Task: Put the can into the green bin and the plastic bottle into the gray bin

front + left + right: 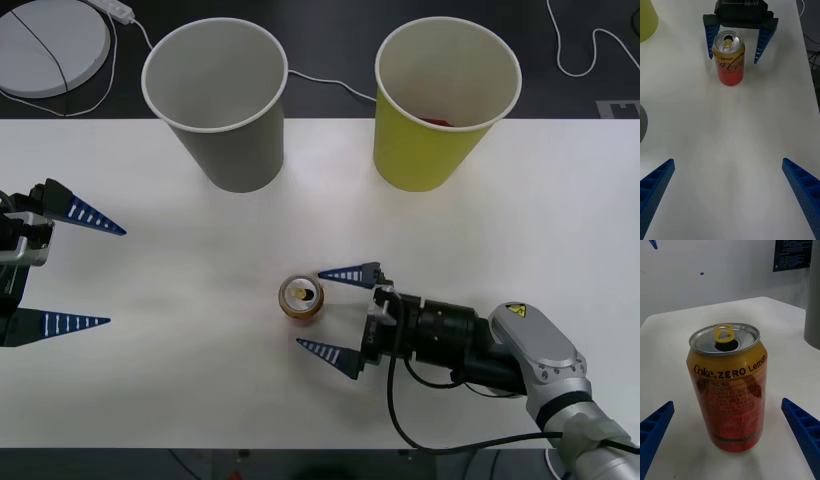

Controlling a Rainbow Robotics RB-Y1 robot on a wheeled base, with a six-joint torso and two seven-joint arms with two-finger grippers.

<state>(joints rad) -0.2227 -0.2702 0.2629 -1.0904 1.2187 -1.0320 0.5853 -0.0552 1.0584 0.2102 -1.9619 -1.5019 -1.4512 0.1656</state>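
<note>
The can (pixel 302 298) stands upright on the white table, red-orange with a pale top and a yellow pull tab. My right gripper (pixel 309 309) is open, low over the table, its fingertips either side of the can's near side without touching it. In the right wrist view the can (pixel 728 386) stands close between the blue fingers (pixel 655 431). The left wrist view has the can (pixel 729 60) in front of the right gripper (pixel 733 59). My left gripper (pixel 116 278) waits open at the table's left edge. The gray bin (pixel 215 100) and green bin (pixel 445 100) stand at the back. The plastic bottle is out of view.
Something red lies inside the green bin (pixel 437 122). A white round device (pixel 50 45) and cables (pixel 320 82) lie behind the table. The table (pixel 180 380) has free room between the two arms.
</note>
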